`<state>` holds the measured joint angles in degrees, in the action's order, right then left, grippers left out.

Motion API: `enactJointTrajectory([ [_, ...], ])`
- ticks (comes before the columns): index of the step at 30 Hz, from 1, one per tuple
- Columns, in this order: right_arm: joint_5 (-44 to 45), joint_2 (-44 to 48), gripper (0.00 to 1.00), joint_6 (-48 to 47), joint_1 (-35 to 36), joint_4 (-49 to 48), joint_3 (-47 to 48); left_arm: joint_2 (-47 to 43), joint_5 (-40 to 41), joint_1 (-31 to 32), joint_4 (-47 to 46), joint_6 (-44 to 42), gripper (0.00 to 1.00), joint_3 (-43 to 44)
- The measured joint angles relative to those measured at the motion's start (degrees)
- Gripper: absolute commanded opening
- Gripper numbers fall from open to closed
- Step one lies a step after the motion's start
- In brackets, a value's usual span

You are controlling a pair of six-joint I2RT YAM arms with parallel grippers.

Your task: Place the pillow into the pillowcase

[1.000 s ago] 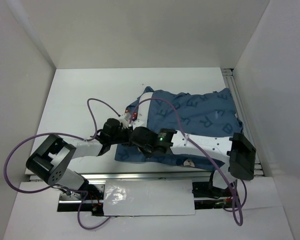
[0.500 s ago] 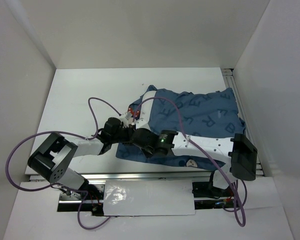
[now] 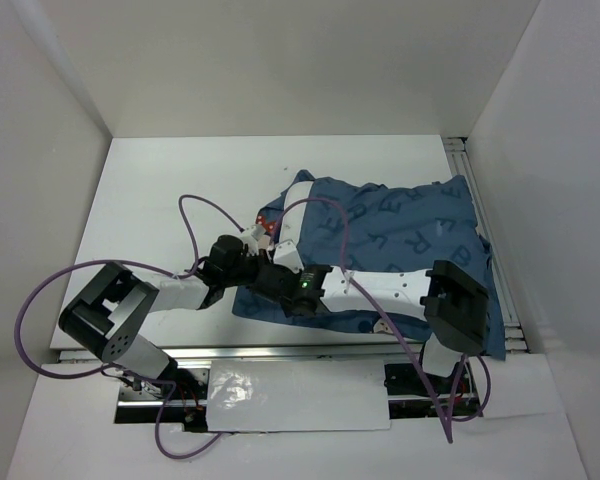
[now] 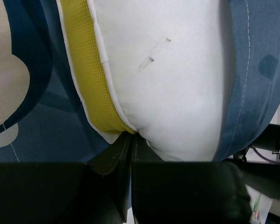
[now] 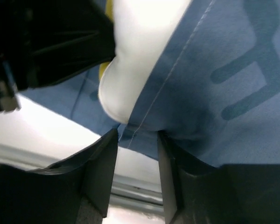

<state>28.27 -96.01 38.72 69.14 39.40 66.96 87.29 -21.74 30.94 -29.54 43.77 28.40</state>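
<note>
Left gripper: we see it pinched tight on the pillow at its yellow-trimmed corner.
Right gripper: jaws apart, pillowcase hem loose between them.
Pillow: corner pokes from the pillowcase on the table.

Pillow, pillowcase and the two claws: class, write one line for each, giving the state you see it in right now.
pillow: mostly inside the case, one yellow-trimmed corner bare at the opening.
pillowcase: rumpled, drawn over most of the pillow.
left claw: shut, pinching the pillow's bare corner.
right claw: open, straddling the case's stitched hem.
</note>
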Motion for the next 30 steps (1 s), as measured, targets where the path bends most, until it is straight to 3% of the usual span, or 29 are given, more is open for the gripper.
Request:
enactJointTrajectory([
  [4, 3.4, -0.7, 0.0, 3.4, 0.0, 0.4, 0.0, 0.0, 0.0, 0.0, -0.1, 0.0, 0.13, 0.0],
  [11, 3.1, -0.4, 0.0, 4.0, 0.0, 1.7, 0.2, 0.0, 0.0, 0.1, -0.2, 0.0, 0.13, 0.0],
  [16, -3.5, 3.0, 0.0, -4.0, 0.0, -1.5, 0.7, 2.7, -0.7, 1.7, -2.8, 0.1, 0.11, 1.2],
  [22, -6.9, 4.5, 0.0, -14.0, -1.3, -1.0, 7.8, 5.2, -3.4, 4.6, -8.5, 0.3, 0.1, 3.7],
  [30, -11.1, 7.4, 0.0, -17.6, -4.4, -0.7, 9.2, 0.3, -0.4, 5.7, -6.9, 0.7, 0.11, 4.1],
])
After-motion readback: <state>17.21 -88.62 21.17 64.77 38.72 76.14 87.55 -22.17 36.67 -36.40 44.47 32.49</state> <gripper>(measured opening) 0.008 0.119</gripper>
